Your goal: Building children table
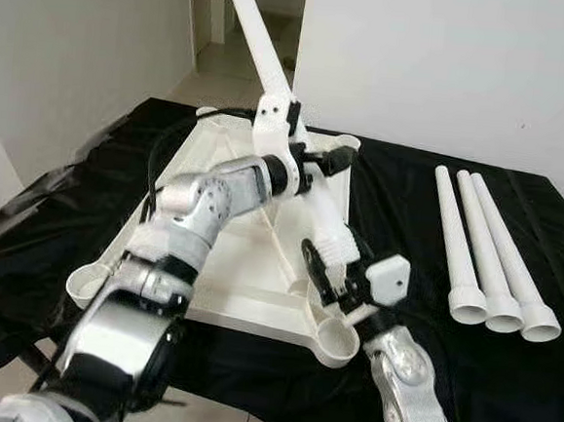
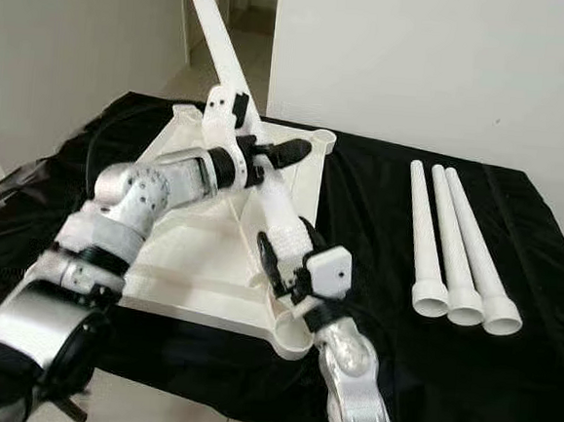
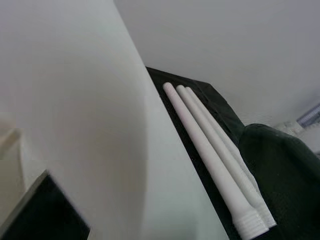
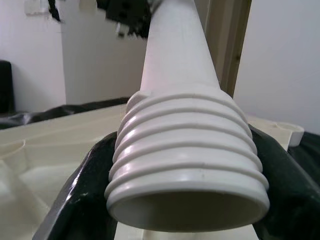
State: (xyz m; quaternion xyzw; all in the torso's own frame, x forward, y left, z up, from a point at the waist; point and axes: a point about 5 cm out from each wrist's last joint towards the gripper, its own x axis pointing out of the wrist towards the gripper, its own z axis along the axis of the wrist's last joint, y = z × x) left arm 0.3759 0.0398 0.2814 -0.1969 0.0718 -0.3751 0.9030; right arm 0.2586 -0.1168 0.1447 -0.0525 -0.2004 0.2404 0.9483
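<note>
Both pincers hold one long white tapered plastic leg (image 1: 315,189): right pincer (image 1: 329,264) clamps its threaded end, left pincer (image 1: 317,162) grips mid-shaft. If the thread meets the white upturned tabletop's (image 1: 224,265) corner socket (image 1: 338,340) below the right pincer crooked, it may cross-thread or slip.

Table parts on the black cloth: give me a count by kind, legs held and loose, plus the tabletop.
White tabletop, lying underside up: 1
Leg held by both the left gripper and the right gripper: 1
Loose legs lying side by side on the black cloth: 3
Total: 5 parts
</note>
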